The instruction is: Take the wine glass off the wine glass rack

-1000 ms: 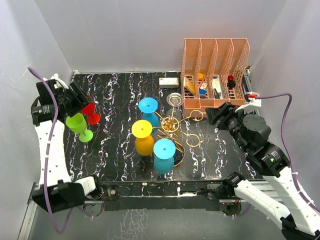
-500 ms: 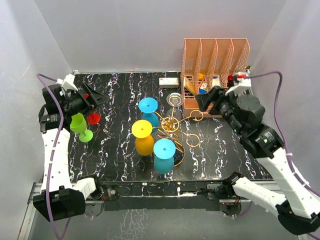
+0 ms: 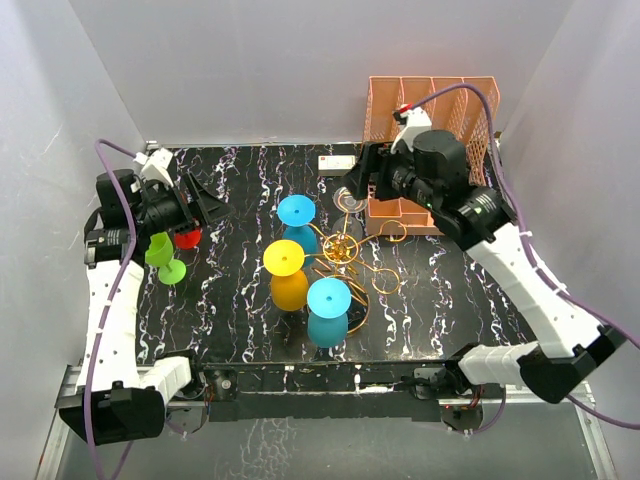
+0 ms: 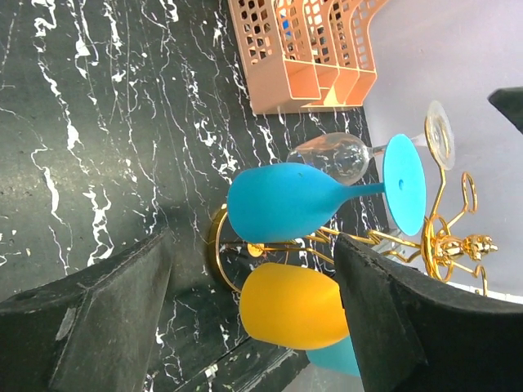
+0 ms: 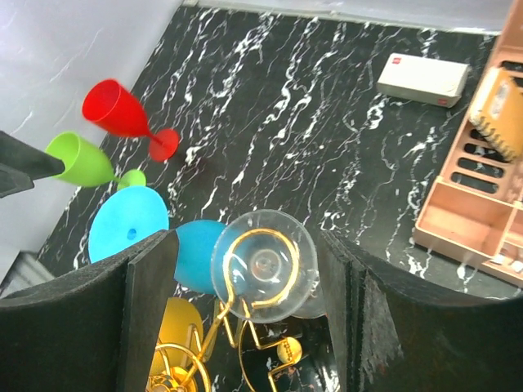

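Plainly clear wine glass (image 5: 263,263) hangs foot-up, stem vert.

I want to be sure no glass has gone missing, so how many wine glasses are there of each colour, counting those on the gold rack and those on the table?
Blue wine glasses: 2
Yellow wine glass: 1
Clear wine glass: 1
Green wine glass: 1
Red wine glass: 1
Total: 6

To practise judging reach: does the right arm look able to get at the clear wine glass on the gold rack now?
Probably yes: its open fingers hover just above the foot of the clear wine glass, nothing blocking the way.
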### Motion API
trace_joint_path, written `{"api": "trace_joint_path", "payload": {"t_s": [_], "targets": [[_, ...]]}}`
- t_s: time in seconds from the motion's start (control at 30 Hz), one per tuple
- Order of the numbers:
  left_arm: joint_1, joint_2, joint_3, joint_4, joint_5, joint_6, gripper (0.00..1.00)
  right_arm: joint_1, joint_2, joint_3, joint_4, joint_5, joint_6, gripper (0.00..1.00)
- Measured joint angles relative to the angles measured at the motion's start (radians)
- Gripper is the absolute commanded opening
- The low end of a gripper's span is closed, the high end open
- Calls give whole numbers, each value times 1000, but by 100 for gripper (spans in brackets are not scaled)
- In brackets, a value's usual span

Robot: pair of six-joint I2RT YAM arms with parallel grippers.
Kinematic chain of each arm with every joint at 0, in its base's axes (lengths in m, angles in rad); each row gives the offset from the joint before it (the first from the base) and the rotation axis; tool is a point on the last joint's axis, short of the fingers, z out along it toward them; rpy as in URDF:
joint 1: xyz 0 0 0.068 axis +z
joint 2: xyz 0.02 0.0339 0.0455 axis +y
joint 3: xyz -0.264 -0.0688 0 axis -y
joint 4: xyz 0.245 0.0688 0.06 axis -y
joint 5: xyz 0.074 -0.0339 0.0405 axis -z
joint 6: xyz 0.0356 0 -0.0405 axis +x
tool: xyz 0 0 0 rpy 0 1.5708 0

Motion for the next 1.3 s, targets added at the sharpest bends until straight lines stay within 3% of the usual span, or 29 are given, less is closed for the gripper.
{"api": "trace_joint_path", "payload": {"t_s": [0.1,0.4,0.6,1.03,1.3], "targets": [[-5,-17,-18,3,19,8,79,-3,56,41,-24,-56,-3,91],[-7,-65,-48,3,14,21,82,-107,89,52,-64,-227,-8,92],[-7,-66,-48,0,6,27,82,-171,91,51,-65,-324,-13,80],[-7,-68,-48,-23,-11,41,82,-199,150,19,-69,-447,-34,76],[-8,-70,-48,-31,-23,52,82,-199,172,19,-69,-465,-38,67]]}}
